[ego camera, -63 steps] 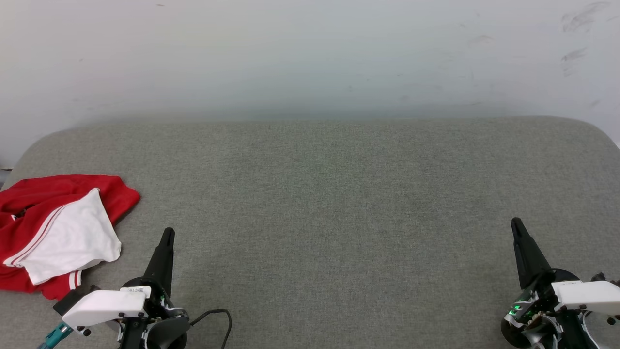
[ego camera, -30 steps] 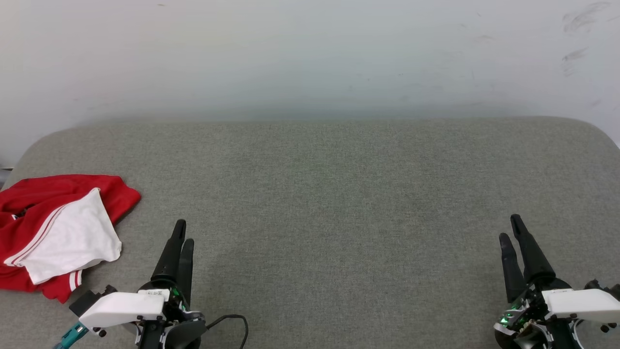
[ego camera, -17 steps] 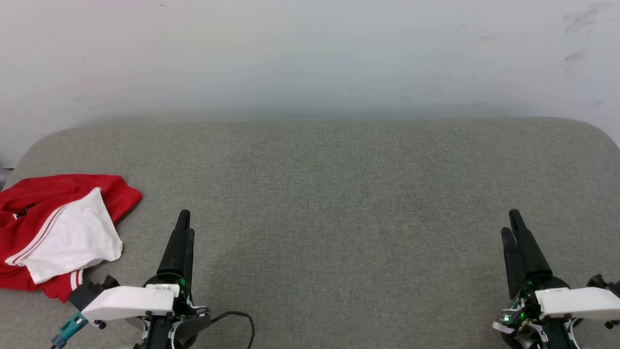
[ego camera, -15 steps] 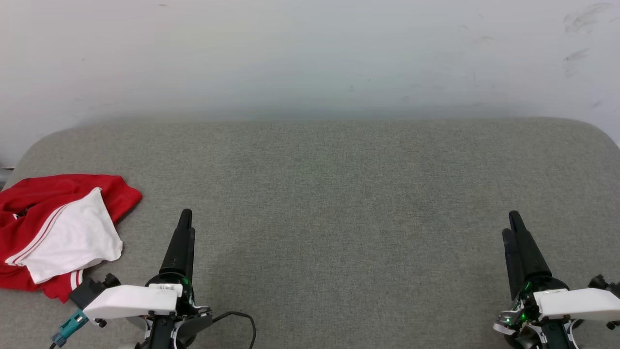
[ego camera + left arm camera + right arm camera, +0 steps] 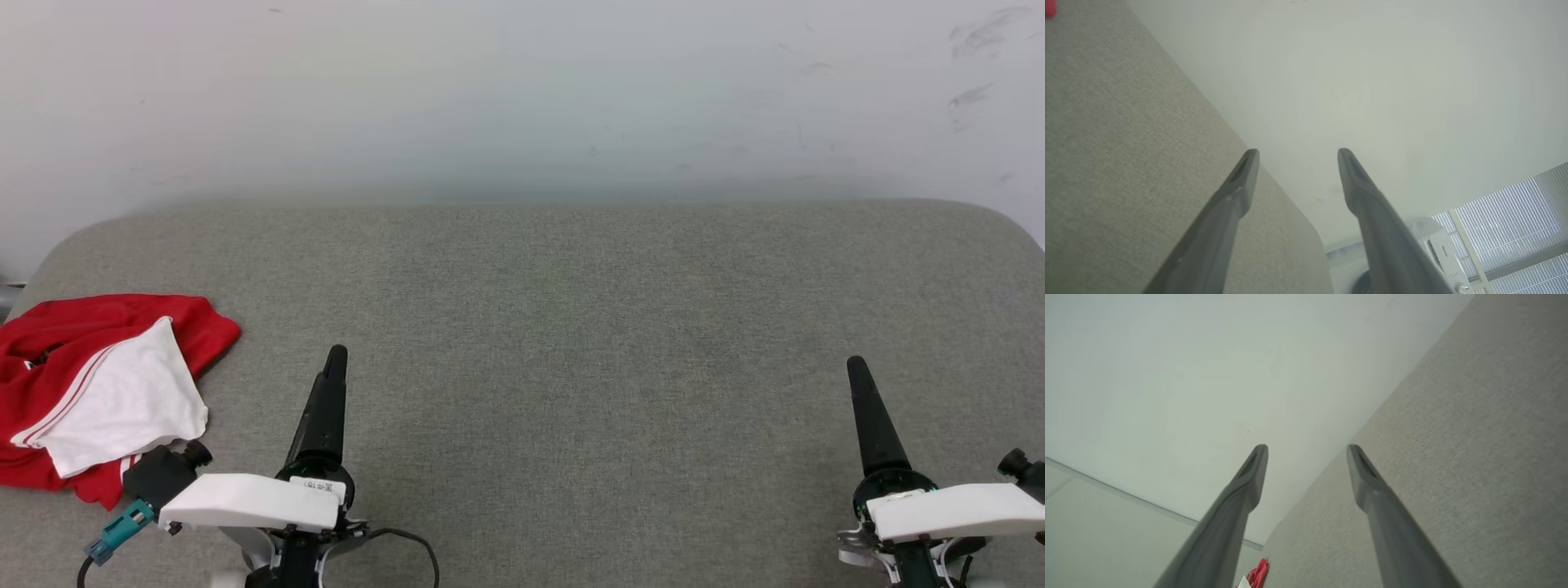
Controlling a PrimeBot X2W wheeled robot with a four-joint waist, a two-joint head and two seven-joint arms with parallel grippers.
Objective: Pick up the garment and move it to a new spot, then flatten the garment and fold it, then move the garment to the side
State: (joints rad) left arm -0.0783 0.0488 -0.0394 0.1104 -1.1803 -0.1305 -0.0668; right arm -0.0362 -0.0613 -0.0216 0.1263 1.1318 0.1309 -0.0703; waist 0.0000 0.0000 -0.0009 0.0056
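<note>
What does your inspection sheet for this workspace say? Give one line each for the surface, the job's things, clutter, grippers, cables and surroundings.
Surface: grey fabric surface with rounded far corners.
Job's things: garment lies crumpled at the robot's far left, with a white sleeve panel on top of the red; it is not held.
Clutter: nothing seen.
Grippers: left gripper is open and empty, to the right of the garment and apart from it; right gripper is open and empty, at the robot's right.
Cables: black cable loops by the left wrist; teal connector sits next to the garment's near edge.
Surroundings: pale wall behind the surface, scuffed at upper right; window blinds in the left wrist view.
</note>
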